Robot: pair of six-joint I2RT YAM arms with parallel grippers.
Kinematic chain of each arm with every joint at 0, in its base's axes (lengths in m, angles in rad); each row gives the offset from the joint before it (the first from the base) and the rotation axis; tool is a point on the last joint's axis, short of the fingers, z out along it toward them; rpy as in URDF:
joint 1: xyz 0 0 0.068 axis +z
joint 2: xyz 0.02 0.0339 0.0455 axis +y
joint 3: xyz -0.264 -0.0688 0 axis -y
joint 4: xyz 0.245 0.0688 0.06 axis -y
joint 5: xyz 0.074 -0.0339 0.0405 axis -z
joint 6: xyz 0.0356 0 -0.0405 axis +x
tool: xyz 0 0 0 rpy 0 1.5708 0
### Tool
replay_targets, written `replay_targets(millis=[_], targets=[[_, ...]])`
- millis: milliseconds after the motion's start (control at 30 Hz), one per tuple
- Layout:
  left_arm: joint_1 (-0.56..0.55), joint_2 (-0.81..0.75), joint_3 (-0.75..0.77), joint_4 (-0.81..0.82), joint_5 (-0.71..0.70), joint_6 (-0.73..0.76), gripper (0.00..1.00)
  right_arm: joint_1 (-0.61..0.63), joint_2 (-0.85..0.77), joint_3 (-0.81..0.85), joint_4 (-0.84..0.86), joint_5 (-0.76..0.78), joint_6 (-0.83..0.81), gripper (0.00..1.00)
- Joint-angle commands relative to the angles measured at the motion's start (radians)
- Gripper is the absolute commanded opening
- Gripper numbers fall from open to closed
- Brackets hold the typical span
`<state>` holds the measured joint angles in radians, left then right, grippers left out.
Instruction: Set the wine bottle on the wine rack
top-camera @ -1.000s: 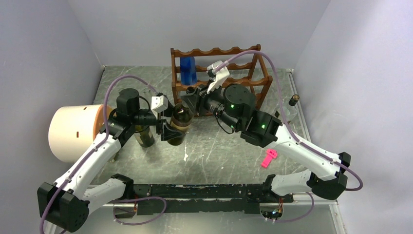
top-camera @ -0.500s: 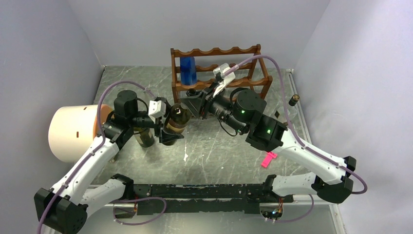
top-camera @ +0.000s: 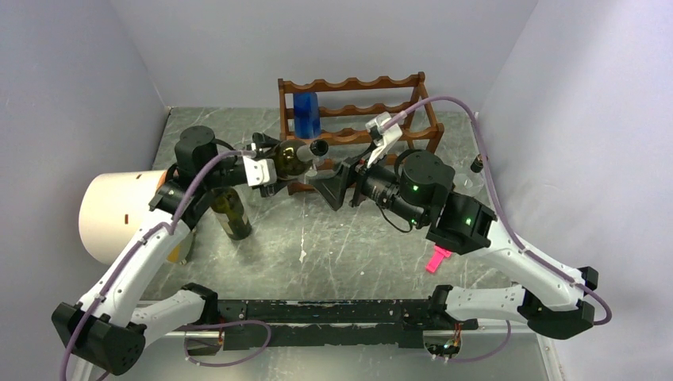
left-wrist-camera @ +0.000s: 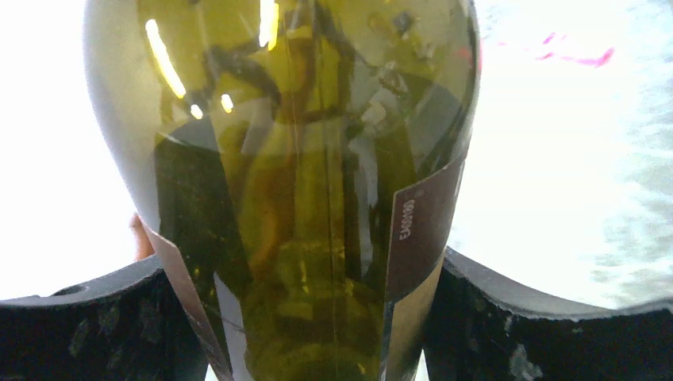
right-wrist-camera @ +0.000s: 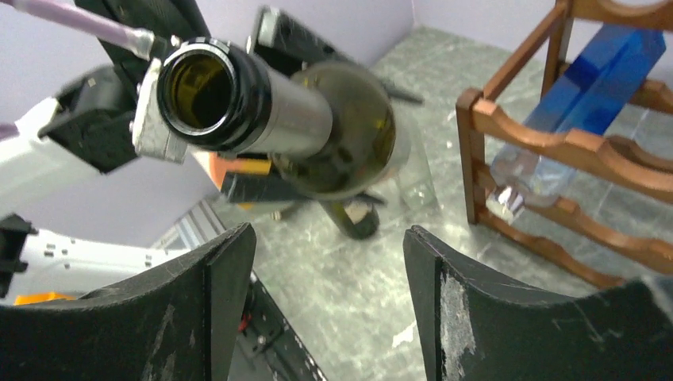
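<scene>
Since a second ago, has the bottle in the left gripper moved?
Yes. The wine bottle moved back toward the wine rack, now overlapping its left post, neck pointing right.

Olive-green wine bottle (top-camera: 292, 157); reddish-brown, wavy-railed wine rack (top-camera: 349, 84); translucent blue bottle (top-camera: 306, 113); grey, white-veined surface (top-camera: 341, 238); pink object (top-camera: 438, 258), lower right.

Wine rack (top-camera: 349, 84) left bay: blue bottle (top-camera: 306, 113); top tier free; wine bottle (top-camera: 290, 157), right fingers (top-camera: 329, 190) crowd front.

Wine bottle (top-camera: 290, 158) before wine rack (top-camera: 341, 84)
</scene>
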<state>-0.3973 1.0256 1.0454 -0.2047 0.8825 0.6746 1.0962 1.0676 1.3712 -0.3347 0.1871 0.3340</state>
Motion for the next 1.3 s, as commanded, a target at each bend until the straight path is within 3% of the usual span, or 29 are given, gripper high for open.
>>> replay_targets(millis=[0,133,267,400,767,1067,1267], targets=[[0.001,0.012,0.045,0.129,-0.098,0.251,0.07,0.0,-0.017,0.061,-0.185,-0.037,0.022,0.73],[0.001,0.044,0.052,0.278,-0.122,0.447,0.07,0.0,-0.024,0.114,-0.251,-0.069,0.031,0.74],[0.0,0.112,0.163,0.244,-0.122,0.593,0.07,0.0,0.017,0.22,-0.344,-0.088,0.036,0.74],[-0.001,0.135,0.186,0.275,-0.115,0.704,0.07,-0.001,0.04,0.281,-0.414,0.021,0.072,0.74],[-0.013,0.198,0.313,0.083,-0.012,1.053,0.07,0.0,0.205,0.467,-0.62,0.163,0.1,0.74],[-0.051,0.209,0.327,0.006,-0.096,1.225,0.07,0.0,0.342,0.505,-0.657,0.1,0.108,0.73],[-0.06,0.199,0.31,0.02,-0.065,1.249,0.07,-0.001,0.38,0.5,-0.644,0.108,0.115,0.68]])
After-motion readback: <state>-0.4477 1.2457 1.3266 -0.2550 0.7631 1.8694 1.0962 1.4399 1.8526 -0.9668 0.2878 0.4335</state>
